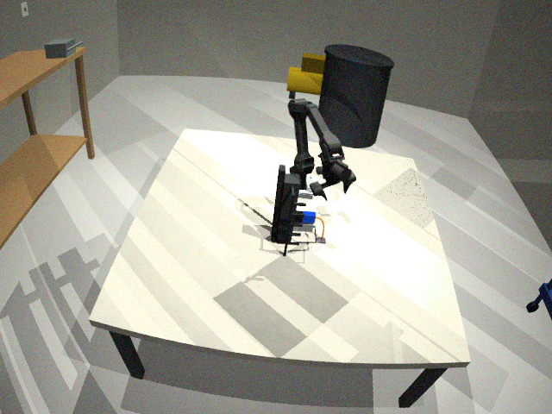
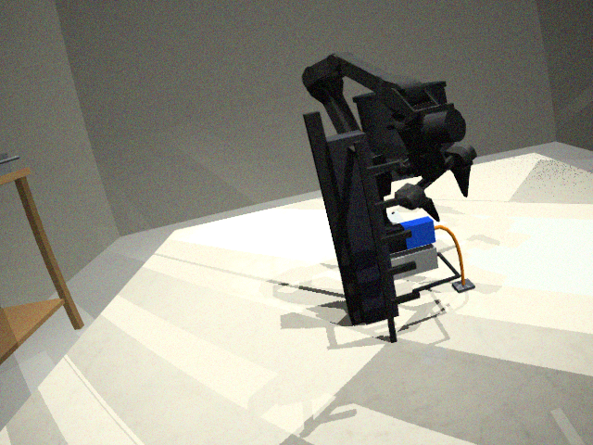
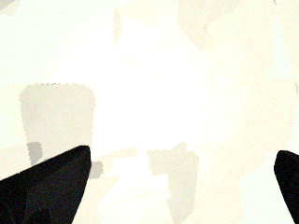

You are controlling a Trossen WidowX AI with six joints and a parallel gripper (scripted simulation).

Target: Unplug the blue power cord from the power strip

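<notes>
There is one table (image 1: pixel 187 285), one robot arm (image 1: pixel 307 128), one black power strip (image 1: pixel 283 209), one blue plug (image 1: pixel 309 217), one orange cord (image 1: pixel 322 228), one big dark barrel (image 1: pixel 354 96) and one wooden shelf (image 1: pixel 31 134).

- The table (image 1: pixel 187 285) has a smooth, matt cream top.
- The power strip (image 2: pixel 351 230) looks like matt black plastic.
- The blue plug (image 2: pixel 417 231) looks like smooth plastic.
- The orange cord (image 2: pixel 455 248) looks smooth, rubbery.
- The shelf (image 1: pixel 27 71) looks like matt wood.
- The gripper (image 2: pixel 447 194) is matt black.
</notes>
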